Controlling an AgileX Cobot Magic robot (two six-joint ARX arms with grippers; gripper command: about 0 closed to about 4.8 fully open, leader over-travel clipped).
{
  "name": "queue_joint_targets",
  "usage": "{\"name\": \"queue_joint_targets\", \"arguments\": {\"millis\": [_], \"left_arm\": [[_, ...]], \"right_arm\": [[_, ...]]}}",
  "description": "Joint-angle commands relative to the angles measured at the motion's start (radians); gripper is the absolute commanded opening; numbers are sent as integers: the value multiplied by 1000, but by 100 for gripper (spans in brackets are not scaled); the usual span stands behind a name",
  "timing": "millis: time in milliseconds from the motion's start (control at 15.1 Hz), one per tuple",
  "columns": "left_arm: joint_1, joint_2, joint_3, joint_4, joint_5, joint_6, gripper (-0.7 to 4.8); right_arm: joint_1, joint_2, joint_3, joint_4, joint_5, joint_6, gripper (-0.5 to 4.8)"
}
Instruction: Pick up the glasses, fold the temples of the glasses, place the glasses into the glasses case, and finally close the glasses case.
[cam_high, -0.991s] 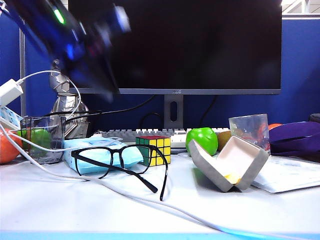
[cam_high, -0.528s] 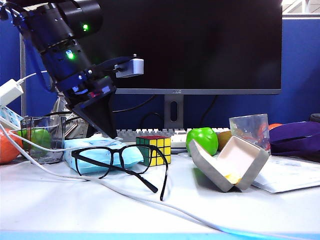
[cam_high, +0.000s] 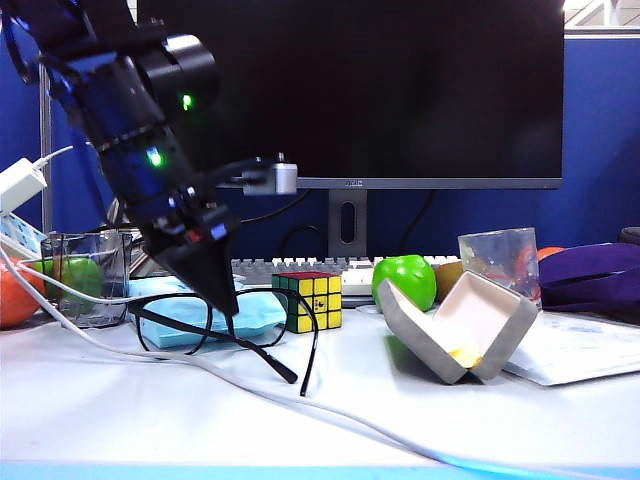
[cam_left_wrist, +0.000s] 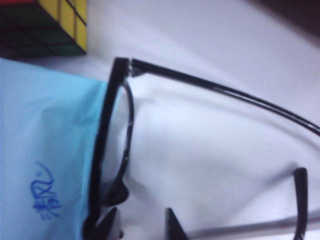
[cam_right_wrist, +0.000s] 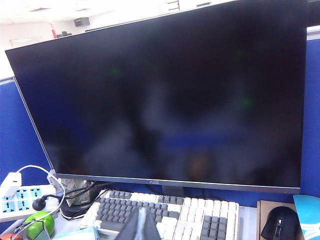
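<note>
- glasses case – grey clamshell, rigid, lies open on the table right of centre, well apart from the glasses; lid not yet shut.
- glasses – light, thin black frame, fragile lenses, slippery; they lean on the blue tissue pack. Best taken at the frame front, not the temples.
- left gripper – jaws part open beside the frame's bridge, pinching nothing yet; it has dropped since the earlier frame, and the frame has shifted slightly left.
- right gripper – shut, empty, facing the monitor.

Even bright light, soft table shadows, blurry close-up left wrist view.
</note>
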Motion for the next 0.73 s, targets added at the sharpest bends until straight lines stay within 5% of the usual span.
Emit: {"name": "queue_joint_targets", "arguments": {"millis": [66,330,726], "left_arm": [[-2,4,5,13,0,2,123],[-2,4,5,25,-2,2,-6],[-2,-2,7,21,0,-1,-6]], "right_arm": [[-1,-2,6,10,-3,-1,-1],[-1,-2,6,10,-3,-1,-1],[-1,-2,6,10,-4,-1,-1]]}}
